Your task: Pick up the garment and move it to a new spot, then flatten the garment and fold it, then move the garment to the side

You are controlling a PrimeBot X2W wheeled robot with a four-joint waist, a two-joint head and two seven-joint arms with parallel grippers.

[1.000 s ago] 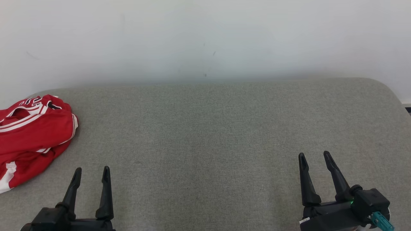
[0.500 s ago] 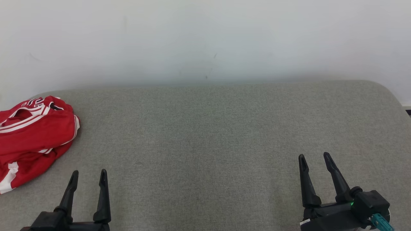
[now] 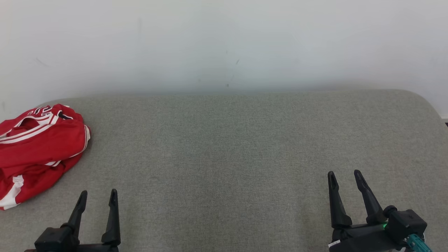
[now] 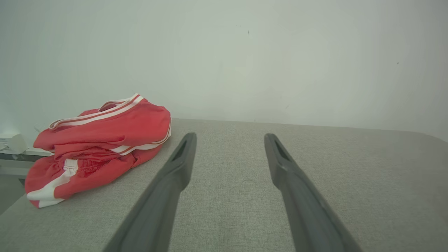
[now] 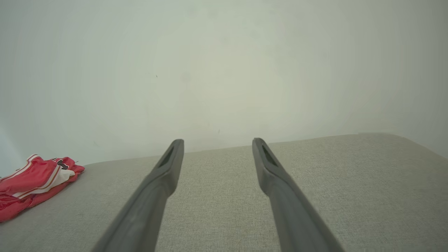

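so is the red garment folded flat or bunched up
Bunched up: the red garment lies in a rumpled heap at the left end of the grey surface, white stripes bending over loose, uneven layers.

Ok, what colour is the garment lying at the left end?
Red with white stripes along its edges; the garment shows best in the left wrist view.

Slight camera shift; left pincer (image 3: 98,191) lower.

Grey fabric-covered worktop (image 3: 224,147), rounded far corners, plain white wall (image 3: 224,42) behind it with a few small dark specks. In left wrist view, small white box (image 4: 10,142) on pale ledge (image 4: 33,152) past worktop's left edge.
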